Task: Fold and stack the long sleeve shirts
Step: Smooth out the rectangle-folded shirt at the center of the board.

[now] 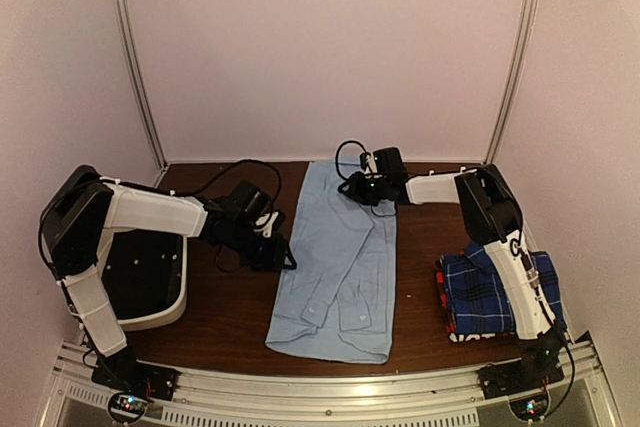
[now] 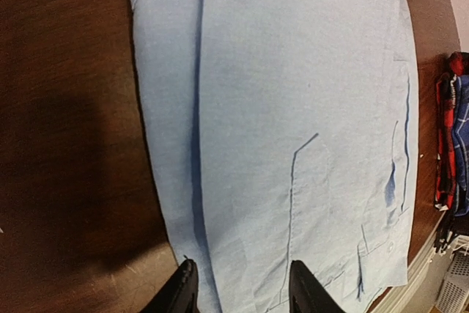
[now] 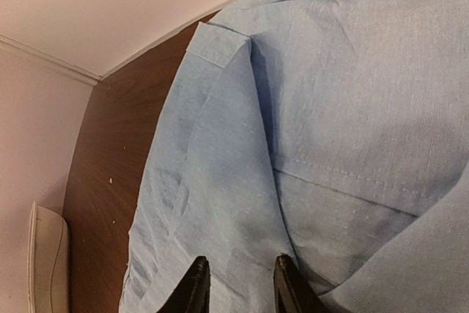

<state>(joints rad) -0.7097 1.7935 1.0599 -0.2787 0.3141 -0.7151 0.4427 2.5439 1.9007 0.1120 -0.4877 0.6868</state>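
Light-blue shirt beneath right claw, its edge at left claw.

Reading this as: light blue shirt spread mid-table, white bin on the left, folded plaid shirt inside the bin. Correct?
No: the plaid shirt is not in the bin. It lies folded on the table at the right, on a red/black shirt, as the top external view shows. The light blue shirt spread mid-table and the bin on the left are correct.
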